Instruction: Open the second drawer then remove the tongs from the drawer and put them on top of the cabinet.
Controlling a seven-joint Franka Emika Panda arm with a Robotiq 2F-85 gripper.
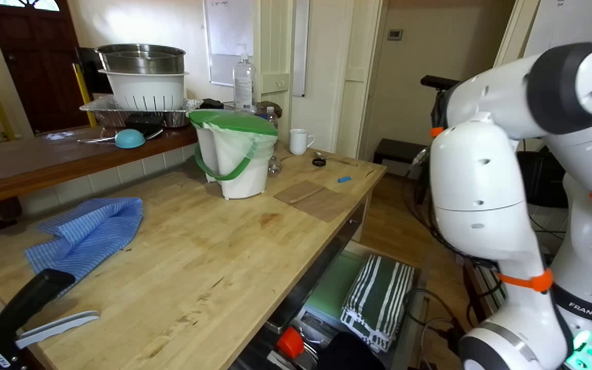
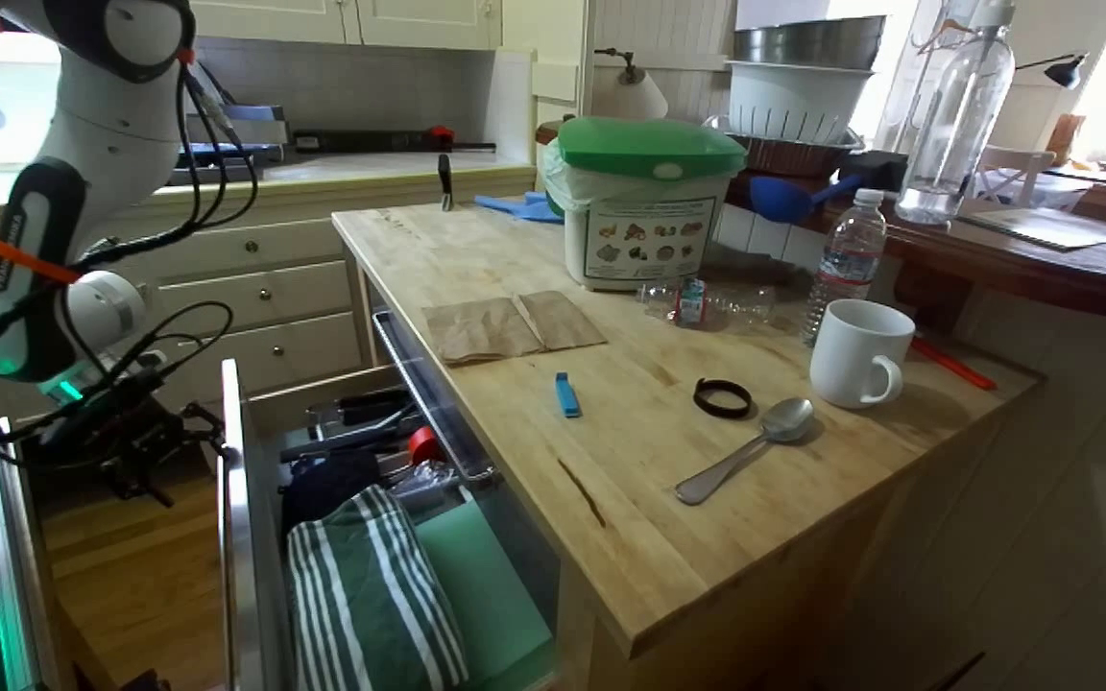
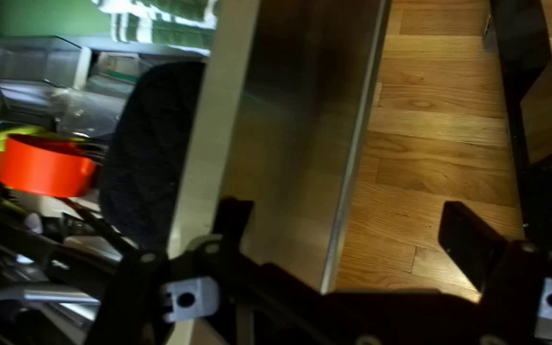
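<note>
The second drawer (image 2: 238, 537) stands pulled out below the top of the cabinet (image 2: 649, 384). Its rim (image 3: 216, 120) and front show in the wrist view. My gripper (image 2: 190, 465) is just outside the drawer front. In the wrist view the gripper (image 3: 345, 218) is open, with one finger by the drawer front and the other over the floor; nothing is between them. Several dark, long-handled utensils lie in the drawer; I cannot tell which are the tongs. An orange-red cup (image 3: 48, 165) and a black pad (image 3: 156, 143) lie near them. The cabinet top also shows in an exterior view (image 1: 198, 257).
A striped green towel (image 2: 371, 595) lies in the drawer. On the cabinet top are a green-lidded bucket (image 2: 649, 202), a white mug (image 2: 855, 350), a spoon (image 2: 745, 451), brown paper (image 2: 515, 326), a blue cloth (image 1: 90, 231) and a black-handled tool (image 1: 34, 298). A raised dark counter (image 1: 59, 159) runs behind.
</note>
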